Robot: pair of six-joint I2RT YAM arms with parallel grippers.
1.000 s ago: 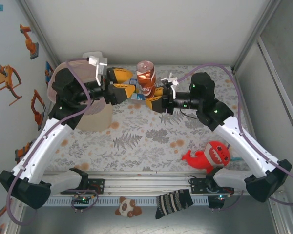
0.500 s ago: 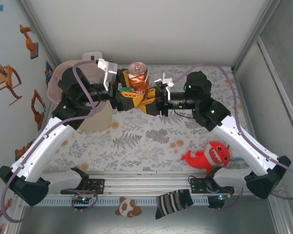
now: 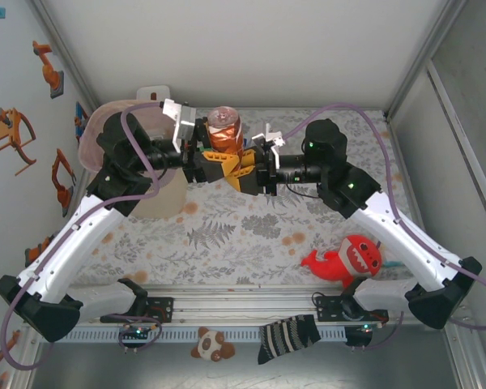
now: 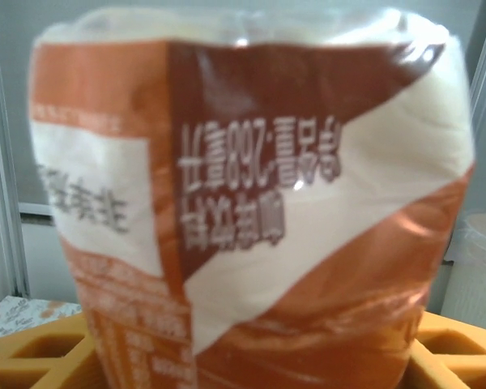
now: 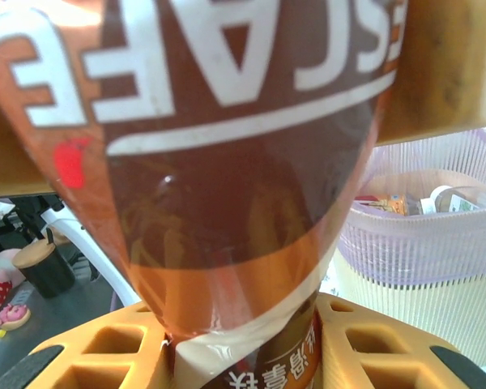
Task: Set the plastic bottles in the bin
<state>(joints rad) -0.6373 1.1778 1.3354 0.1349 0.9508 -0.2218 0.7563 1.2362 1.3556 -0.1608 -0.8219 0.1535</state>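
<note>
Centrally, upper frame: one plastic bottle (image 3: pixel 225 131), brown-and-orange label, is clamped by the right gripper (image 3: pixel 243 166). It is flanked by the left gripper (image 3: pixel 212 162); whether that one grips cannot be told. The bin (image 3: pixel 89 147) is seen upper left.

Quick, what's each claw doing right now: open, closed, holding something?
Left claw: around the brown-labelled bottle, firm grip cannot be told.
Right claw: closed on the same bottle.
</note>
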